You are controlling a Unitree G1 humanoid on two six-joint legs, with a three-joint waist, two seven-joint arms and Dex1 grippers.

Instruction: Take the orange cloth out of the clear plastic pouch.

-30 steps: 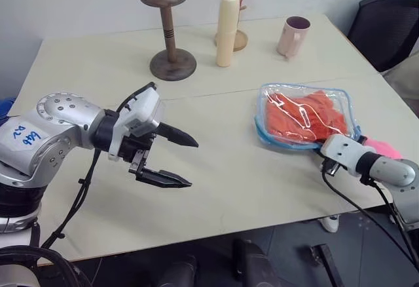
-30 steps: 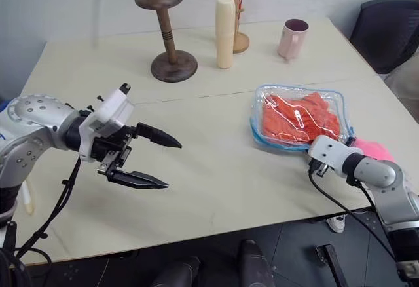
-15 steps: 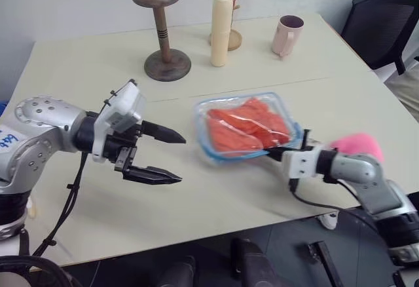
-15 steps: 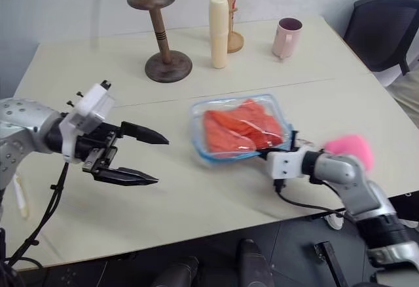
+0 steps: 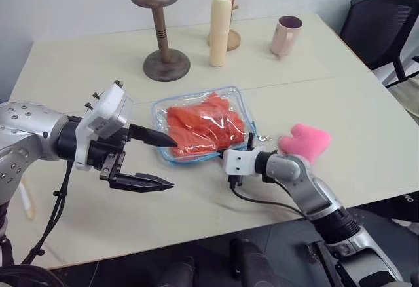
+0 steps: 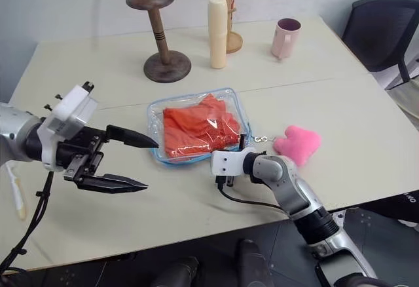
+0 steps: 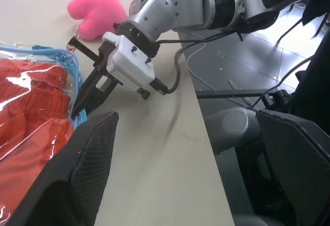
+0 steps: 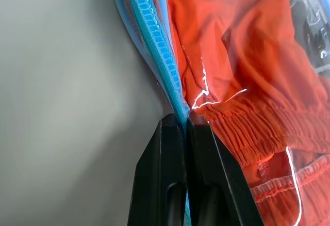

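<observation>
The clear plastic pouch (image 5: 237, 103) lies flat in the middle of the table, with the orange cloth (image 5: 200, 128) inside it. Its pink pom-pom (image 5: 304, 141) trails on a short chain to the right. My right gripper (image 8: 183, 128) is shut on the pouch's light blue edge trim at the near right corner; seen from the head, that gripper (image 5: 247, 144) lies low on the table. My left gripper (image 5: 171, 162) hovers open just left of the pouch, its upper fingertip close over the pouch's left edge. The left wrist view shows the pouch (image 7: 31, 107) and the right gripper (image 7: 82, 107).
A wooden hat stand (image 5: 157, 28), a cream cylinder (image 5: 220, 28), a wooden branch stand (image 5: 230, 35) and a pink mug (image 5: 286, 35) stand along the back. A black chair (image 5: 386, 28) is beyond the table's right side. The table's near edge (image 5: 196, 231) runs below both grippers.
My right gripper has dragged the pouch leftward across the table, from the right side to the middle beside the left gripper, the pom-pom trailing behind. The left gripper has stayed open, almost in place.
</observation>
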